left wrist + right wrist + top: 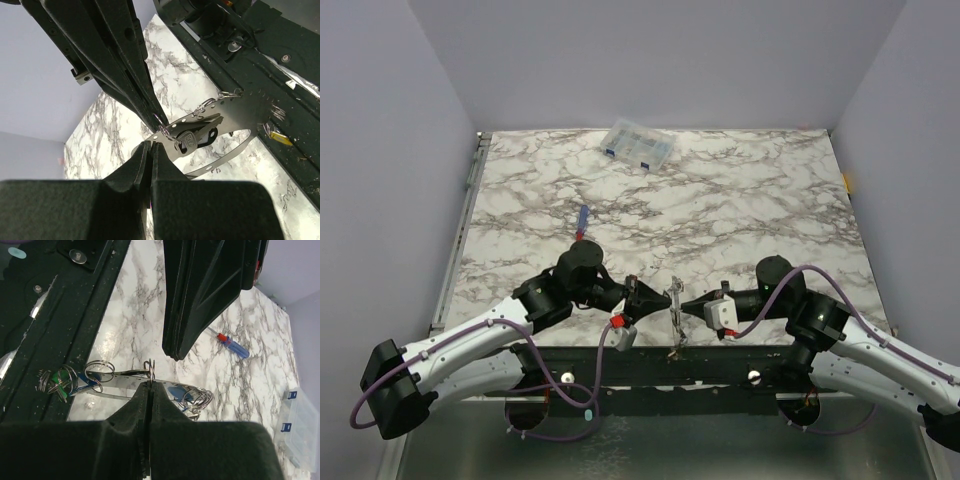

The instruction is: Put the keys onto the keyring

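Pale lilac walls (650, 60) close in a marble-patterned table (740, 210), and both arms reach inward to meet just over its near edge.

The left gripper (642, 296) points to the right. In its wrist view the two fingers (142, 160) are pressed together with no gap between them, and the end of the keyring (235, 112) sits just beyond their tips, not pinched there. Beyond this gripper, well apart from it on the marble, lies a slim red-and-blue screwdriver (582, 222). Much farther out, near the back edge, is a clear compartment box (638, 146).

The keyring is a thin grey band pierced with small holes. It is held off the table between the two grippers, standing roughly on edge in the top view. Small split rings are threaded along it and the keys (196, 138) hang from them. A black-headed one lies just past the left fingertips, a yellow tag (280, 139) dangles at the far end over the black base rail (720, 365), and a green tag (62, 380) with blue ones beside it bunches near that same rail.

The right gripper (686, 305) points left, facing its partner. Its fingers (159, 405) are also closed tight, clamped on the band's edge, with one small split ring (149, 367) standing up just above the tips. The left gripper's fingertips hang close in front of it, not touching.
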Tool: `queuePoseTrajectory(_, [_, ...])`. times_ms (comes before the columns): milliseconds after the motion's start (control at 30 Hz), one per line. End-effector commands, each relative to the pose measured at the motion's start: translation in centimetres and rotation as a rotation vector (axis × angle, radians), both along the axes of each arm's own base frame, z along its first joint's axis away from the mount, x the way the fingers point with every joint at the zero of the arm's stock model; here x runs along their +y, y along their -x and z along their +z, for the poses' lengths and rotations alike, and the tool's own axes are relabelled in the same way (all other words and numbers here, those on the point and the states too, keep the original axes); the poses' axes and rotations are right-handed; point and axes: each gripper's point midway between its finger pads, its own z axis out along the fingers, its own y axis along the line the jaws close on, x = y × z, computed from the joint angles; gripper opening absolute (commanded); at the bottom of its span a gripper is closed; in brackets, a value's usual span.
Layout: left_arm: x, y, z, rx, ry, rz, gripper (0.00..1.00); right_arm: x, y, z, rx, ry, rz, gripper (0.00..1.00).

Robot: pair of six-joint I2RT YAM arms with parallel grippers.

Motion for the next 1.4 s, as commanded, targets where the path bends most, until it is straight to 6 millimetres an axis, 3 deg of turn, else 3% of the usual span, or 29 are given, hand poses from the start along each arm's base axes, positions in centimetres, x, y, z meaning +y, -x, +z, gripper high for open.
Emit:
queuePoseTrajectory(0, [0.2,0.4,-0.6,0.004,-0.011,-0.008,0.05,0.3,-0.1,1.2,-0.029,-0.035,0.001,0.00])
queuePoseTrajectory(200, [0.5,0.0,-0.5,-0.003,-0.008,0.025,0.24,0.2,-0.2,1.2,-0.035,-0.050,-0.011,0.00])
queuePoseTrajectory(633, [0.7,-1.1,2.1,0.089,0.103,0.121,0.37,0.4,-0.4,2.2,-0.030,-0.112,-0.037,0.00])
queuePoseTrajectory(1367, [-0.2,0.6,2.3,0.220,0.121,0.007,0.36,0.2,-0.5,5.3,-0.029,-0.236,-0.072,0.00])
